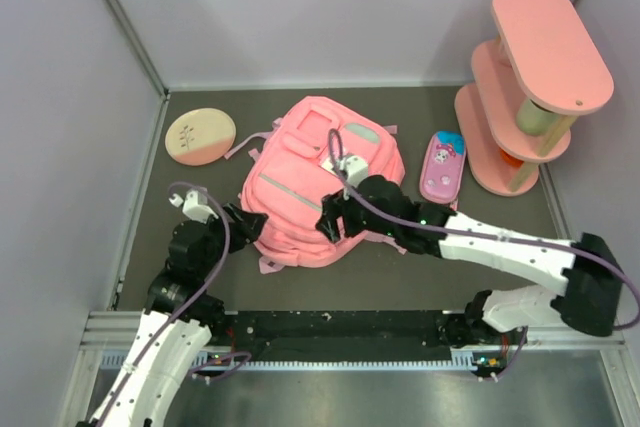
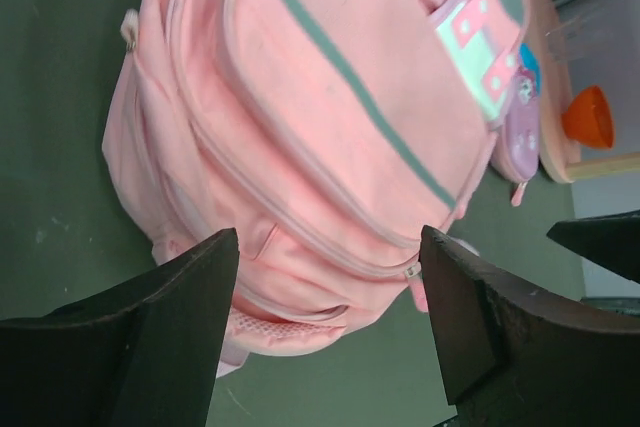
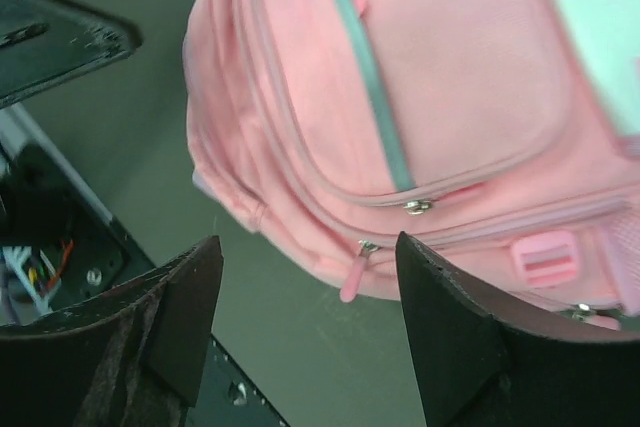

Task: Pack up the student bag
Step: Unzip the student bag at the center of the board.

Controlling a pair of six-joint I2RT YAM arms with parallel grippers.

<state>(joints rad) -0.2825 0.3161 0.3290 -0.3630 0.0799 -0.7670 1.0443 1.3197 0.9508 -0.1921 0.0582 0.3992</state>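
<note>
The student bag (image 1: pixel 310 172), a large pink backpack with grey zipper strips, lies flat in the middle of the dark mat. My left gripper (image 1: pixel 243 222) is at the bag's near left edge. In the left wrist view this left gripper (image 2: pixel 328 239) stands open, with the bag (image 2: pixel 330 97) just beyond its tips and nothing between the fingers. My right gripper (image 1: pixel 330 224) is at the bag's near edge, its arm reaching in from the right. In the right wrist view the right gripper (image 3: pixel 308 245) is open too, just short of a pink zipper pull (image 3: pixel 350 283) on the bag (image 3: pixel 440 77).
A small pink cartoon pencil case (image 1: pixel 442 167) lies right of the bag. A pink tiered shelf (image 1: pixel 530 77) stands at the back right, holding an orange item (image 2: pixel 588 117). A round pink-and-cream disc (image 1: pixel 200 137) lies at the back left. Grey walls enclose the mat.
</note>
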